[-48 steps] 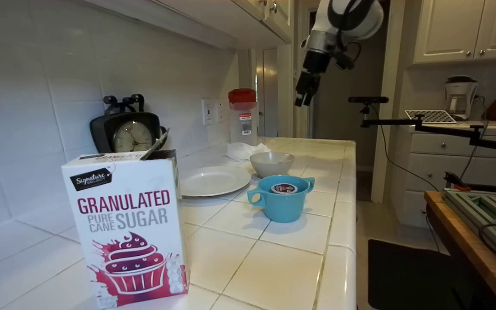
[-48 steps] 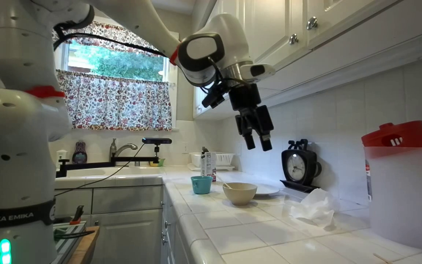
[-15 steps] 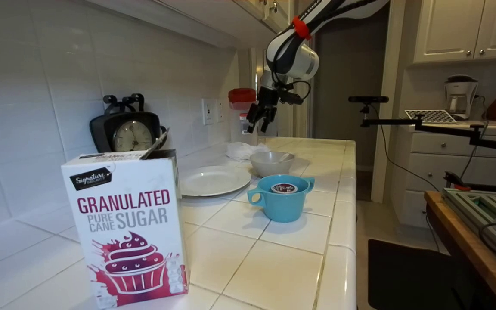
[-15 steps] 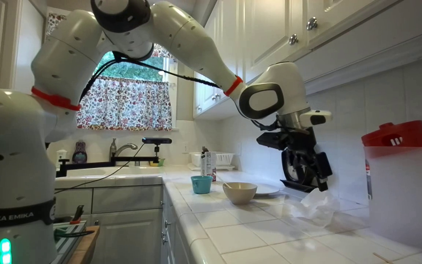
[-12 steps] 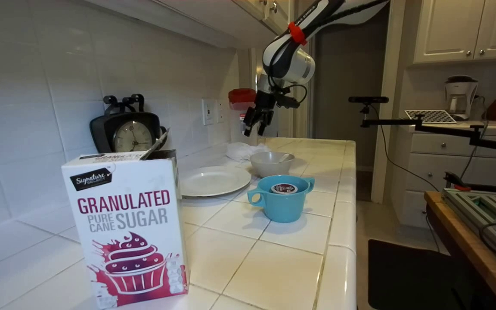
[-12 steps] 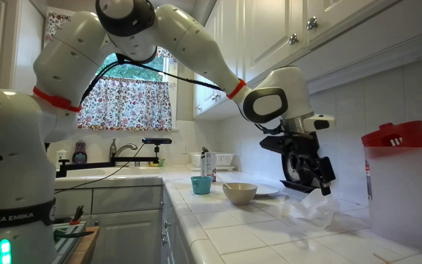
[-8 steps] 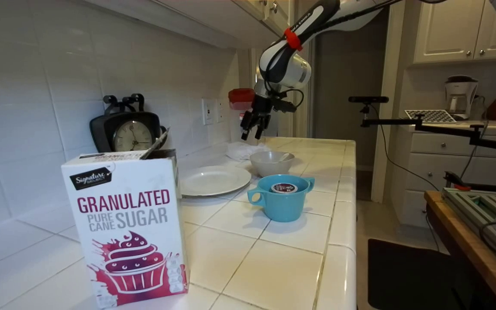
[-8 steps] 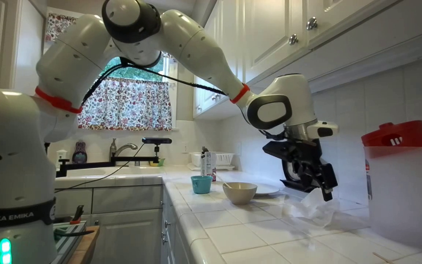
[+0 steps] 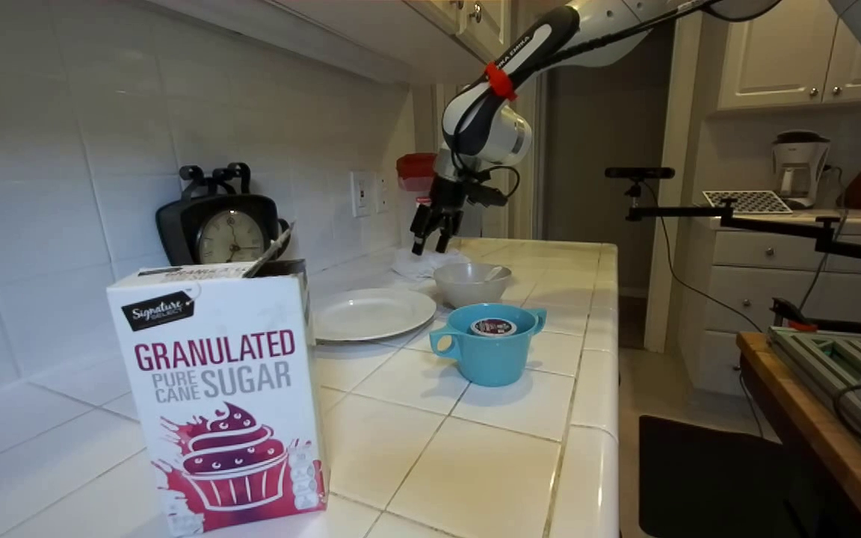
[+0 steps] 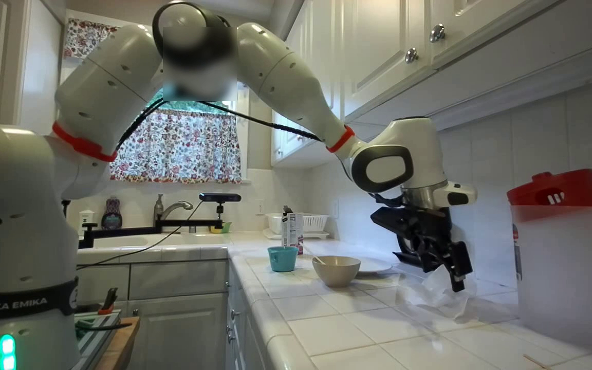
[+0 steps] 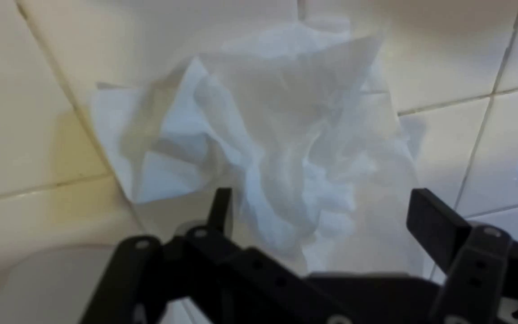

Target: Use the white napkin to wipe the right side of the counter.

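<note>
Left to right in an exterior view: a turquoise two-handled cup and a round beige bowl stand on the glossy white-tiled counter. Next, the thin, crumpled white napkin lies below the black two-fingered gripper, whose fingers, per the wrist view, are well apart with nothing held; contact cannot be told. Rightmost, near the napkin, stands a tall, frosted, red-lidded container. Risks: closing too high would probably catch one fold, letting the napkin slip or tear; descending too low could jam the tips against the counter; a wide wipe could strike bowl or container.
</note>
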Controlling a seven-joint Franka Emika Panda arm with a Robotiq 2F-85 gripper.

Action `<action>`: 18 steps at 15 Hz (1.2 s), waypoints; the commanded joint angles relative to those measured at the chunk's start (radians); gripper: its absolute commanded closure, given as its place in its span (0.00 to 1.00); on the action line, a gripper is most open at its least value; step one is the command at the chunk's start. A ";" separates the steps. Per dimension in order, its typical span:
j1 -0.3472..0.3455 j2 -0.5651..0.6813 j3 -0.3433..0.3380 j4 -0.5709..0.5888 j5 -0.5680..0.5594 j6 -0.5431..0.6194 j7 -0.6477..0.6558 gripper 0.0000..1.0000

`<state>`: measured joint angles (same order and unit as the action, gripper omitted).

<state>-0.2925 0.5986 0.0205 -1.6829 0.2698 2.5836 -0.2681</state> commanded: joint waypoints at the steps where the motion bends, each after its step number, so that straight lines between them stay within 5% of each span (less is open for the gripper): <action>1: -0.024 0.038 0.027 0.055 0.011 -0.035 -0.026 0.00; 4: -0.023 0.052 0.027 0.064 0.007 -0.041 -0.027 0.16; 6: -0.022 0.059 0.026 0.069 0.003 -0.038 -0.026 0.39; 13: -0.024 0.066 0.030 0.070 -0.002 -0.038 -0.039 0.93; 18: -0.025 0.065 0.043 0.057 -0.031 -0.084 -0.116 1.00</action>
<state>-0.2940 0.6455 0.0368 -1.6551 0.2613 2.5520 -0.3091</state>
